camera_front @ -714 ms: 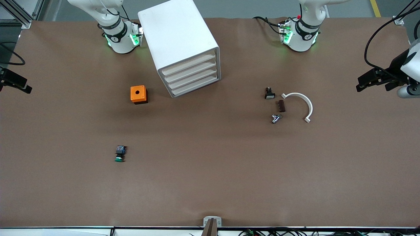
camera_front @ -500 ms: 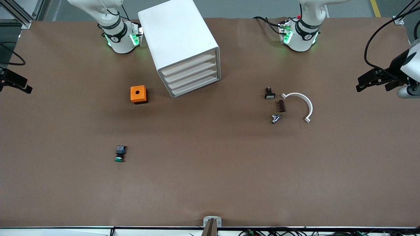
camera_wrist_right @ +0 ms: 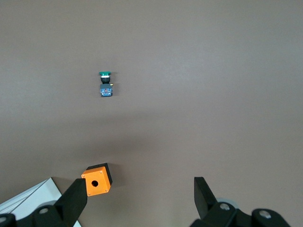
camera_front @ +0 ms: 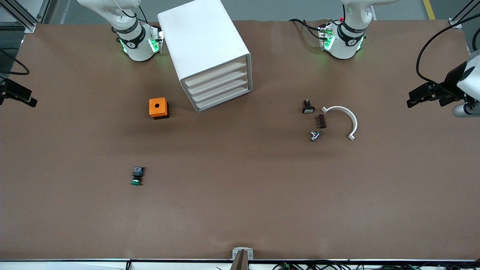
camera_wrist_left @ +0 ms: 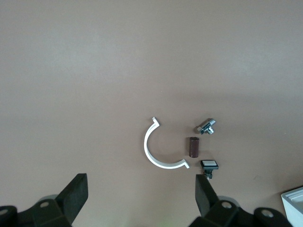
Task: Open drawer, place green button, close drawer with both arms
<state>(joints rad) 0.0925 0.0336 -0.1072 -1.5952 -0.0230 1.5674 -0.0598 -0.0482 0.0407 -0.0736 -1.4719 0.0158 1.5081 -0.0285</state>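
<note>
Front view: I see one small green-capped push button with black-blue body (camera_front: 137,176) lying on the brown table (camera_front: 240,195), cap toward the camera, nearer than the orange box with a hole (camera_front: 158,108). The cabinet's four drawers are closed, the lowermost cream-fronted drawer (camera_front: 224,99) included. Left wrist view: left gripper (camera_wrist_left: 142,198) held high, fingers apart. Right wrist view: right gripper (camera_wrist_right: 142,201) likewise spread.

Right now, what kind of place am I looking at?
Probably a robotics lab test bench: a brown-covered table, a white cabinet of drawers, and small parts like a green-capped button.
</note>
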